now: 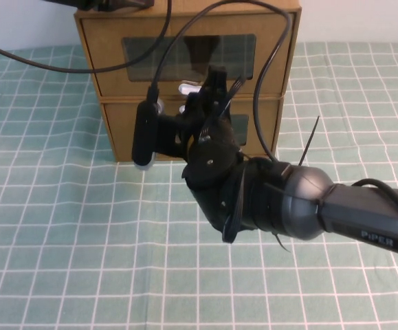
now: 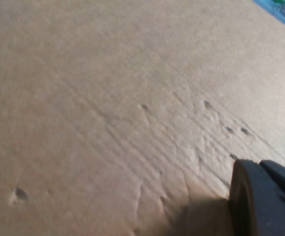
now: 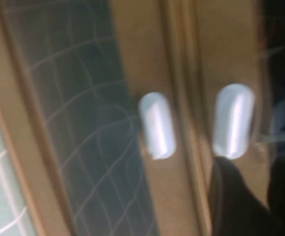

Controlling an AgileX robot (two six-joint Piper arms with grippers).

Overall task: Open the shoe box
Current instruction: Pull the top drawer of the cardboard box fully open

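The two brown cardboard shoe boxes stand stacked, upper [image 1: 102,62] on lower [image 1: 123,130], at the middle of the table's far edge. Each has a drawer front with a dark clear plastic window [image 1: 137,49]. Two small pale glossy pull tabs [image 3: 157,125] sit near the seam where the fronts meet.

The cardboard looks light and fairly stiff, but it dents easily, and one face shows creases and pits in the left wrist view. The stack would probably slide on the cloth if pulled without being held down. A tab is the natural place to take hold. It is thin, smooth and likely slippery, so it needs a pinch square across it and a straight pull towards the table's near edge.

The black right gripper [image 1: 216,86] is right at the fronts beside the tabs. Its jaws are parted, with a strip of cardboard showing between them, and they hold nothing.

The left gripper [image 2: 263,196] hovers close over bare cardboard, probably the stack's top, and I cannot tell how far open it is.

The table wears a green-and-white checked cloth [image 1: 47,206]. The only legible writing is "PiPER" [image 1: 377,238] on the right arm's grey link.
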